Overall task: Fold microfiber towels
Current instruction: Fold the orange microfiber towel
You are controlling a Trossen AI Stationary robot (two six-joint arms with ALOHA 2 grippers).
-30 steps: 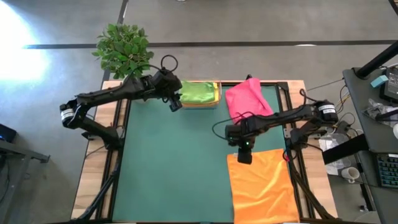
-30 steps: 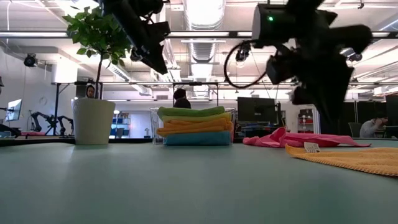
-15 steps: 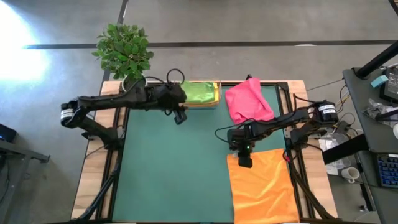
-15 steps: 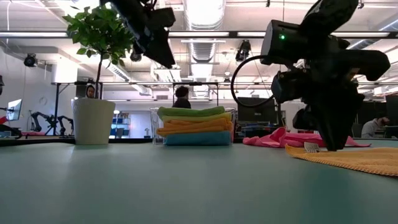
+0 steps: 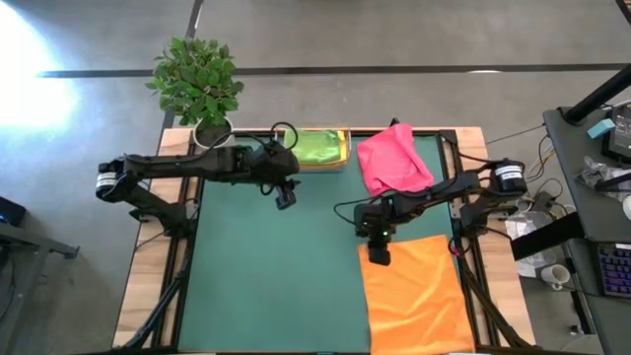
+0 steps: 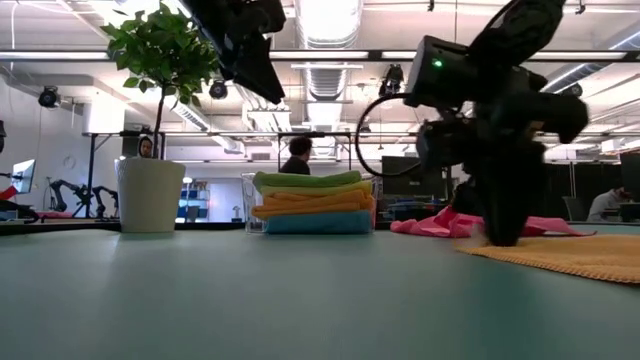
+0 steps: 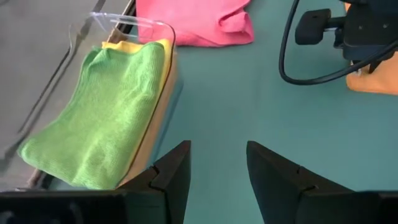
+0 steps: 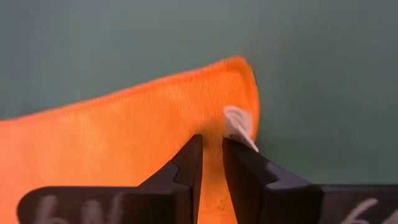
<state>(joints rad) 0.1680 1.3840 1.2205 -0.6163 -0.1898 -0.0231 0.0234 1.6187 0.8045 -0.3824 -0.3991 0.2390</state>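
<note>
Now right gripper point(image 5: 379, 255) at orange towel point(image 5: 419, 296) corner

1. Both arms are dark, near black, built of slim tubular links joined by bulkier rounded joints
2. The left arm point(image 5: 177, 168) carries a pale ring-shaped label at the joint near its base
3. The right arm point(image 5: 444, 192) has a similar pale round label on the joint near its base
4. A black cable loops free above each wrist
5. A small green light glows on the right wrist housing
6. The fingers point(image 7: 171, 171) are matte black, flat and angular, tapering to wedge tips, with faint pale markings near their base
</note>
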